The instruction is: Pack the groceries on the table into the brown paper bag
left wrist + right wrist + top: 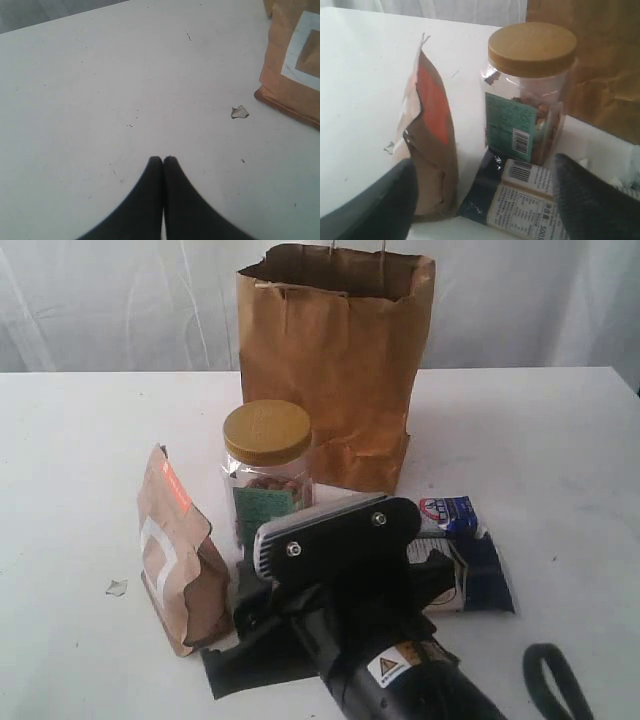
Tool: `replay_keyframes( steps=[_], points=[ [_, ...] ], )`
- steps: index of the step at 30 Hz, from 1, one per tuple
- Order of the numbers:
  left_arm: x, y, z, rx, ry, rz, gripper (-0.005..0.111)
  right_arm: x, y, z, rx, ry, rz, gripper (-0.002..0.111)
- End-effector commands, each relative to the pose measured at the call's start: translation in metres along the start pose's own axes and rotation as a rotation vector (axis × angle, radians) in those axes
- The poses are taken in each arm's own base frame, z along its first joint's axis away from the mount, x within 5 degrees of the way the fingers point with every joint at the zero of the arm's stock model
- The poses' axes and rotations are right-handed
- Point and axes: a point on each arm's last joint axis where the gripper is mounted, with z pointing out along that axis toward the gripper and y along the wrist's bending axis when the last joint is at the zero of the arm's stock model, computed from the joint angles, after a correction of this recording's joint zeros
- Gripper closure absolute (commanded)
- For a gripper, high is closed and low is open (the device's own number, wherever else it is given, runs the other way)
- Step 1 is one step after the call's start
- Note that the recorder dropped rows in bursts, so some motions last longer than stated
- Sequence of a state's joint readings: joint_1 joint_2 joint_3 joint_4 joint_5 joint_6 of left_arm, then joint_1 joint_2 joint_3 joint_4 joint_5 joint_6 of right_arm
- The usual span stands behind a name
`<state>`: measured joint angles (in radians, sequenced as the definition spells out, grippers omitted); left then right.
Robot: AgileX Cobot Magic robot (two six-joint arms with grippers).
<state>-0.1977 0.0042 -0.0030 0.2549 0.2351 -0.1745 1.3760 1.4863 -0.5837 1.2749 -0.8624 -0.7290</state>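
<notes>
The brown paper bag [335,370] stands upright and open at the back of the table [80,460]. In front of it is a clear jar [267,470] with a mustard-yellow lid. A brown pouch [180,560] with an orange mark stands to the jar's left. A small blue-white packet [450,515] lies to the right. My right gripper [485,197] hangs open over the long dark-blue-and-white packet [520,200], with the pouch [432,145] beside one finger and the jar [530,100] beyond. My left gripper [163,160] is shut and empty over bare table, left of the pouch [295,75].
My right arm [340,550] fills the foreground and hides most of the long packet. A small white crumb [240,112] lies near the pouch's base. A black loop [555,680] lies at the front right. A white curtain hangs behind the table.
</notes>
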Motion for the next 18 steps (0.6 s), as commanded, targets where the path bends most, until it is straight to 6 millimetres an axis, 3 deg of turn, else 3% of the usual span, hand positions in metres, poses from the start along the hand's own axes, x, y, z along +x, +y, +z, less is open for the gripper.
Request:
replay_keyframes(
  steps=[1,3,5,6,8,10,15,18],
  points=[
    [0.001,0.0,0.0,0.005,-0.005,0.005,0.107,0.01,-0.007,0.017,0.07,0.032,-0.063,0.039],
    [0.001,0.0,0.0,0.005,-0.005,0.005,0.107,0.01,-0.012,0.025,0.056,0.057,-0.046,0.039],
    [0.001,0.0,0.0,0.005,-0.005,0.005,0.107,0.004,-0.011,0.032,-0.017,0.05,0.13,0.039],
    [0.001,0.0,0.0,0.005,-0.005,0.005,0.107,0.002,-0.013,0.038,-0.063,0.06,0.358,0.039],
    [0.001,0.0,0.0,0.005,-0.005,0.005,0.107,0.001,-0.017,0.044,-0.116,0.087,0.474,0.039],
    [0.001,0.0,0.0,0.005,-0.005,0.005,0.107,0.001,-0.02,0.049,-0.133,0.08,0.422,0.039],
    [0.001,0.0,0.0,0.005,-0.005,0.005,0.107,-0.002,-0.009,0.06,-0.23,0.174,0.1,0.039],
    [0.001,0.0,0.0,0.005,-0.005,0.005,0.107,-0.007,-0.008,0.073,-0.237,0.217,0.071,0.039]
  ],
)
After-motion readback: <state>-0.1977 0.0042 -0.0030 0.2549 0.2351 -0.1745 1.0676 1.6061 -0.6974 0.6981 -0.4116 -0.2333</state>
